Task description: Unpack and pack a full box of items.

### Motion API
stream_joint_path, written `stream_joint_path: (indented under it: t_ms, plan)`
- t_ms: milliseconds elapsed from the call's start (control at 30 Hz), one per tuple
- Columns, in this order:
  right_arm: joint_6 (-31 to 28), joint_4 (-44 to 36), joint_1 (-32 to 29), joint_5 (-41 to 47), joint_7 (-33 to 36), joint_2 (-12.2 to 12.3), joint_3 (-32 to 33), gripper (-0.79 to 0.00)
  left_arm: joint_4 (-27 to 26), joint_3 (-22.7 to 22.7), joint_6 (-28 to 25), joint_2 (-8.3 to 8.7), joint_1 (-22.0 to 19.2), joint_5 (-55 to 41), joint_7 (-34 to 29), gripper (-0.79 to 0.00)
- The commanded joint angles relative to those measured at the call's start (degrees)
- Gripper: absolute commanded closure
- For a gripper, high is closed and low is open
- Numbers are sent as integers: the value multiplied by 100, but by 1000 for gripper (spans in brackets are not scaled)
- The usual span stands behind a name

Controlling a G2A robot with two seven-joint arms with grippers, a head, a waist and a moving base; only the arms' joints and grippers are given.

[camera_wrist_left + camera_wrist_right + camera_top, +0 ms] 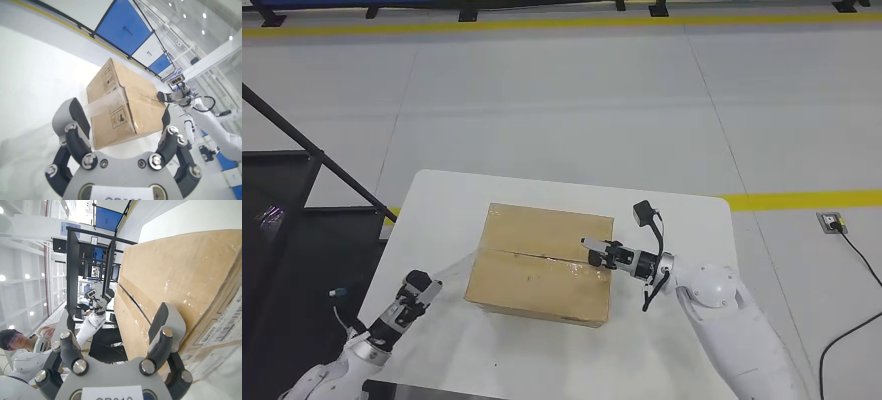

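Your left gripper (121, 108) is spread wide, with nothing clamped between its two fingers. It sits low over the white table (542, 350), just off the near-left corner of the cardboard box (542, 270). A strip of clear tape (102, 105) runs loose from the end face of the box out to the pad of one finger (79, 113). You cannot tell from the wrist view whether the tape is stuck to that pad or only passes behind it.

Your right gripper (115, 313) is also fully open and holds nothing. It is at the opposite end of the box, level with the top. One finger (160, 321) lies over the top face right beside the centre seam (132, 300), and the other is up in the air above the box. Whether the first finger presses on the cardboard is not clear.

The box stands in the middle of the table with its top flaps closed. Glossy tape still shows along the seam near the right gripper, and a printed label (223, 328) is on the end face next to that gripper.
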Motion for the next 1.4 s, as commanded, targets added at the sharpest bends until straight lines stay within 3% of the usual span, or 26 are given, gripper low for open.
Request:
stream_joint_path:
  t_ms: [0,233,700,867,1367]
  plan:
    - [0,0,0,0,0,0,0,-785,92,133,173,-55,-14,-568,-113,-785]
    - [0,0,0,0,0,0,0,-785,480,575,364,-249,-229,-1489,-428,-785]
    - [0,0,0,0,0,0,0,-785,2033,1526,1237,-808,-1845,-2718,-1123,-785]
    - [0,0,0,0,0,0,0,-785,2389,1491,745,-922,-2105,-3014,-1248,-785]
    - [0,0,0,0,0,0,0,-785,2467,1208,522,-1025,-2168,-3082,-1761,-785]
